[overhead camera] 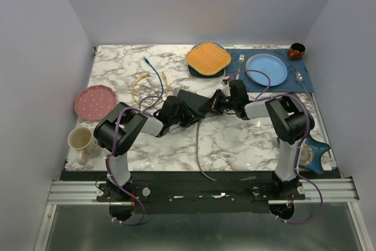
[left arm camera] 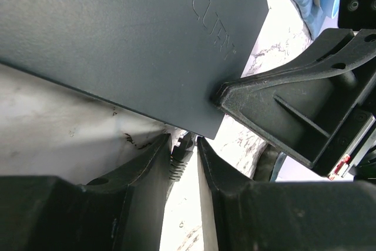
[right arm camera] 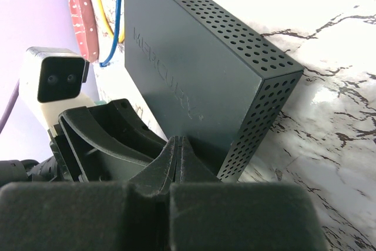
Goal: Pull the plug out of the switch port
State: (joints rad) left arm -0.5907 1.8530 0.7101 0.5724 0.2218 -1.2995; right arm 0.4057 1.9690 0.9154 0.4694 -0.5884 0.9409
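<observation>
The switch (overhead camera: 197, 101) is a flat black box lying on the marble table between my two grippers. Its matte top (left arm camera: 117, 39) fills the left wrist view, and its perforated side (right arm camera: 258, 86) shows in the right wrist view. A black plug (left arm camera: 182, 154) with a ribbed boot sits in a port on the switch's near edge. My left gripper (left arm camera: 183, 151) stands narrowly open around it. The plug lies against one finger, with a thin gap to the other. My right gripper (right arm camera: 182, 142) is shut on nothing, its tips pressed on the switch's top (left arm camera: 223, 95).
A grey cable (overhead camera: 200, 145) trails from the switch to the front edge. Yellow (overhead camera: 141, 86) and blue (overhead camera: 154, 70) cables lie to the left of the switch. A pink plate (overhead camera: 93, 101) and a cream mug (overhead camera: 80, 140) stand at the left. At the back right are a yellow plate (overhead camera: 208, 57), a blue plate (overhead camera: 267, 69) and a brown cup (overhead camera: 296, 50).
</observation>
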